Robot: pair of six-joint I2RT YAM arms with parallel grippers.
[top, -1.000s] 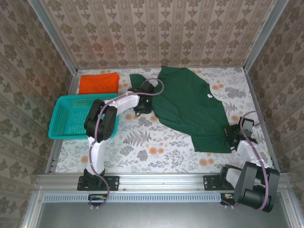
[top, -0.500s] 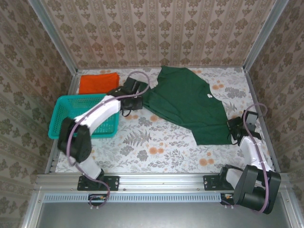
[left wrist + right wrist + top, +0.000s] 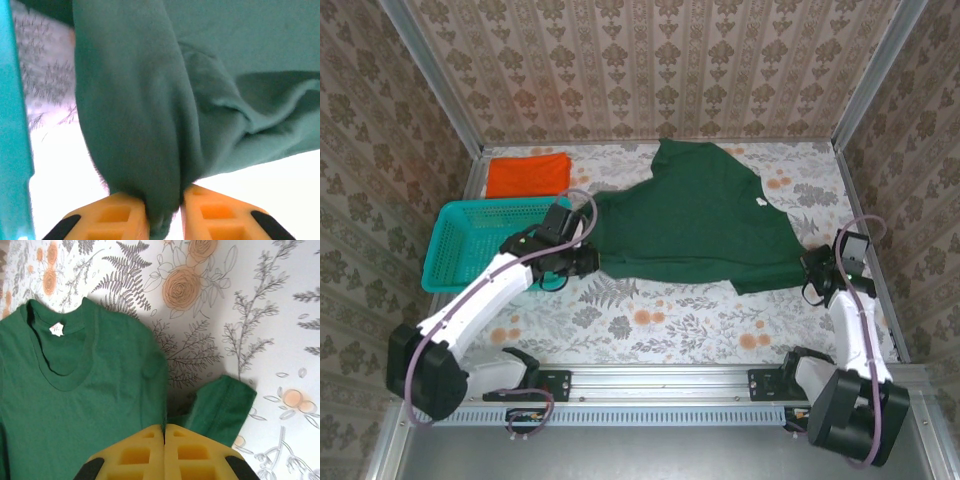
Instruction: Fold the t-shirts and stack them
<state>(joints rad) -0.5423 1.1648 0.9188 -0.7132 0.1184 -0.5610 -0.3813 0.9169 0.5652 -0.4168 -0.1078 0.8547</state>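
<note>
The dark green t-shirt (image 3: pixel 700 225) lies spread over the middle of the table, collar and white tag (image 3: pixel 56 329) toward the right. My left gripper (image 3: pixel 584 262) holds its left edge beside the basket; a bunched fold of green cloth (image 3: pixel 135 125) sits pinched between the yellow fingers (image 3: pixel 120 220). At the shirt's near right corner, my right gripper (image 3: pixel 811 279) is shut on the cloth, jaws pressed together (image 3: pixel 164 432) next to a short sleeve (image 3: pixel 225 402). The orange t-shirt (image 3: pixel 527 174) lies folded flat at the back left.
A teal mesh basket (image 3: pixel 455 255) stands at the left, just beside my left gripper; its wall (image 3: pixel 12 125) runs down the left of the left wrist view. Patterned walls close in the table on three sides. Bare floral tabletop (image 3: pixel 660 325) lies in front of the shirt.
My left arm has swung from the back near the orange t-shirt toward the near left, dragging the green shirt's edge with it and stretching the shirt wider. The right gripper shifted slightly back.
</note>
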